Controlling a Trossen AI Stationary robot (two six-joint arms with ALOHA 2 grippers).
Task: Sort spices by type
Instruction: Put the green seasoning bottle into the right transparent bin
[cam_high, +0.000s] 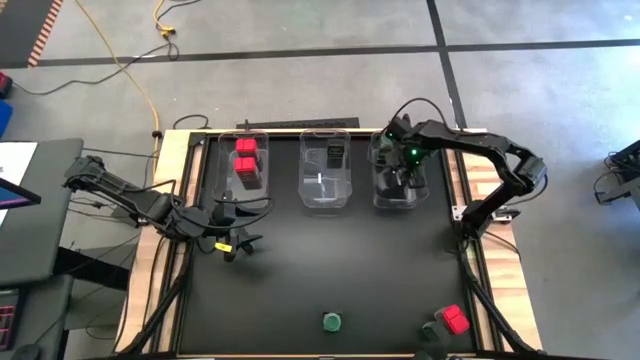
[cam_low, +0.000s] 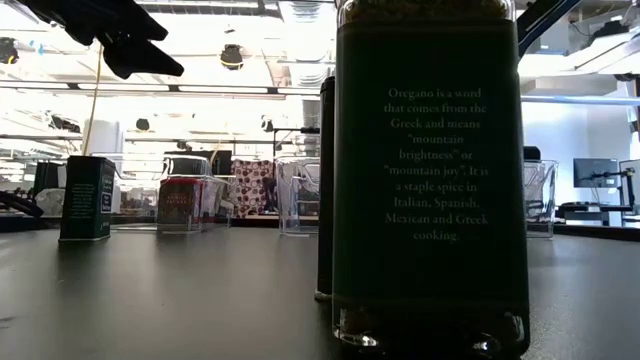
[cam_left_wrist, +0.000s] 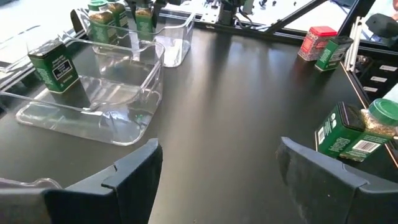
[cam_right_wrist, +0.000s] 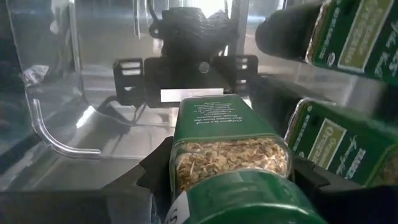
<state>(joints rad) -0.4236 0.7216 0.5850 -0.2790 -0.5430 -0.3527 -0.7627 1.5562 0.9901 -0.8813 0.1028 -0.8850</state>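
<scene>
Black tabletop (cam_high: 330, 260), wide bare middle.

Backlit low view, bright ceiling lights (cam_low: 232, 55), glare on black table (cam_left_wrist: 236, 106)

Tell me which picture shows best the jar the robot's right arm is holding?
The right wrist view: the green-lidded jar fills it, clamped in the right end effector inside a clear bin. The high view shows only the arm over that bin, hiding the jar. The low and left wrist views don't clearly show it.
</scene>
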